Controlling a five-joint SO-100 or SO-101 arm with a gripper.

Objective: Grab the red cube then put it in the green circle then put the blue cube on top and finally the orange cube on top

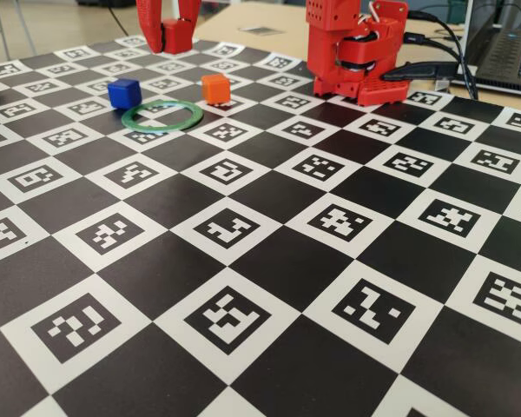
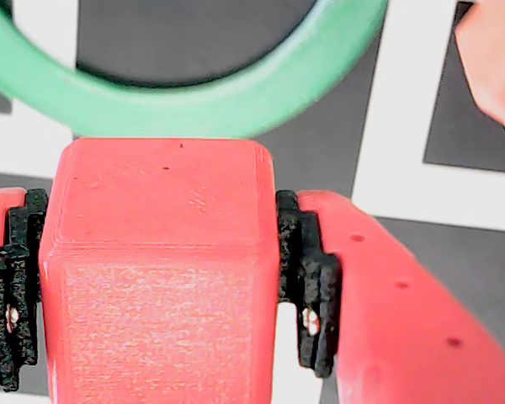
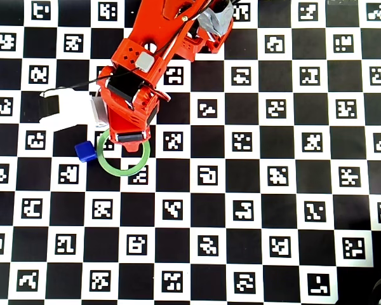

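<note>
Checkered marker board (image 1: 243, 347) carries the green circle (image 1: 162, 115), with the blue cube (image 1: 123, 92) and orange cube (image 1: 215, 88) just beside it. Raised behind the ring, the gripper (image 1: 175, 36) is clenched on the red cube (image 2: 160, 269), pads on opposite flat faces; it looks light, rigid, fairly smooth. Overhead, the arm hides both red and orange cubes.

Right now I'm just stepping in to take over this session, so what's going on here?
The red arm's gripper is shut on the red cube and holds it in the air, clear of the checkered board. In the wrist view the green circle lies just ahead of the cube, and nothing is inside it. The blue cube and the orange cube sit on the board beside the ring, outside it, so no stacking has begun.
</note>
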